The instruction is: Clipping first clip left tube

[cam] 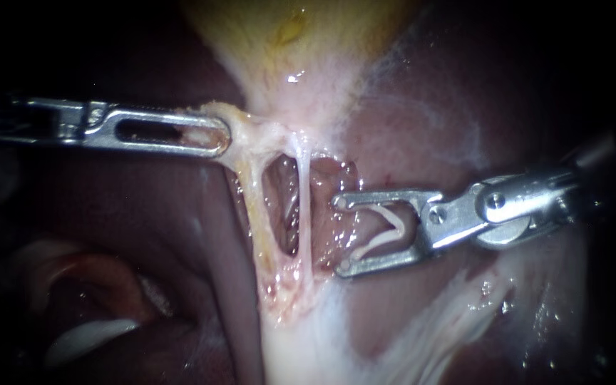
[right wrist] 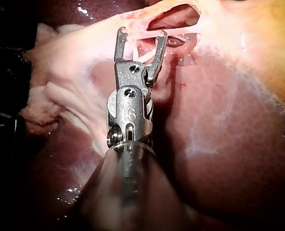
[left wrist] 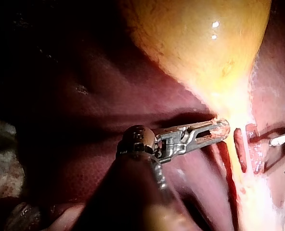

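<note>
My left instrument (cam: 204,137) comes in level from the left, its slotted jaws shut on pale tissue at the gallbladder's neck (cam: 251,132); the same grip shows in the left wrist view (left wrist: 217,130). Below the neck run two tubes with a dark window (cam: 283,207) between them: the yellowish left tube (cam: 249,207) and the thin white right tube (cam: 304,203). My right instrument (cam: 339,235) stands just right of the right tube, jaws open and around neither tube. A white clip (cam: 386,229) sits between them, also seen as the clip (right wrist: 143,53) in the right wrist view.
The yellow gallbladder (cam: 286,28) fills the top centre, and dark red liver (cam: 144,235) lies on both sides. White fatty strands (cam: 422,328) spread below the right instrument. In the left wrist view the right instrument's tip (left wrist: 284,139) shows beyond the tubes.
</note>
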Controlling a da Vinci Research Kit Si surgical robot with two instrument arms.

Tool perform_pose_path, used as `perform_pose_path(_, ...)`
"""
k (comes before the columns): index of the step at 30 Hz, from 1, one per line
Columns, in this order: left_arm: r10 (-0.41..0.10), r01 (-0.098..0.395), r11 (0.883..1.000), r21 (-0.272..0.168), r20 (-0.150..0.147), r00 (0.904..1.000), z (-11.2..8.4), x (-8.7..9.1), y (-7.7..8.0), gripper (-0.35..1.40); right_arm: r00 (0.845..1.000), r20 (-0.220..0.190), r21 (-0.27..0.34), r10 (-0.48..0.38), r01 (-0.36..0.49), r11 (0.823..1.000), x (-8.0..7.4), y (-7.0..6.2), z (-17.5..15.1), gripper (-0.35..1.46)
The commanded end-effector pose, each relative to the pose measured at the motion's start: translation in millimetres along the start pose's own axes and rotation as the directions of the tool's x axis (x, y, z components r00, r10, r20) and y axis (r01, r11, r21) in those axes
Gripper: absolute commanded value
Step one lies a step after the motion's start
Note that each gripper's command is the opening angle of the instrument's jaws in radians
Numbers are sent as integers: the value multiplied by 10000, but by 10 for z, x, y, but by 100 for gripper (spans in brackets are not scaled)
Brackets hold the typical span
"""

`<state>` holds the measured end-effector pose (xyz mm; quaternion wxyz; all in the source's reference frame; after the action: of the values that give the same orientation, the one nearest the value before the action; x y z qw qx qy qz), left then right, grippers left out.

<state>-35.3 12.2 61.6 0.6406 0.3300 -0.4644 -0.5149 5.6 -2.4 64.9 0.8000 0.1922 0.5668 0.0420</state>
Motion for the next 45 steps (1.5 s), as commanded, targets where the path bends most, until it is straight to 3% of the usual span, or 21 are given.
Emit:
perform_pose_path(1, 3, -3, 10000, -2, -3, 10000, 0, 0, 0, -35, 10000, 1, 0, 1, -1, 10000, 0, 0, 0, 50)
perform_pose_path(8, 4, -4, 10000, 1, -6, 10000, 0, 0, 0, -35, 10000, 9, -26, -9, 9, 10000, 0, 0, 7, 50)
perform_pose_path(14, 4, -4, 10000, 1, -6, 10000, -1, 0, 0, -35, 9999, 27, -19, -101, 102, 9999, -9, -2, 32, 50)
perform_pose_path(23, 1, -1, 10000, -8, 0, 10000, -1, 1, -2, -35, 9963, -1, -5, 857, -857, 9963, -28, -1, 76, 49)
perform_pose_path(35, -4, 4, 10000, -19, 9, 10000, 0, 1, -4, -35, 9812, 98, -5, 1925, -1925, 9813, -68, 10, 129, 49)
perform_pose_path(39, -4, 4, 10000, -20, 10, 10000, 0, 1, -4, -35, 9771, 96, 201, 2128, -2129, 9769, -70, 8, 140, 49)
perform_pose_path(45, -4, 4, 10000, -22, 11, 10000, 0, 1, -4, -35, 9747, 20, 1059, 2234, -2223, 9692, -58, 2, 144, 46)
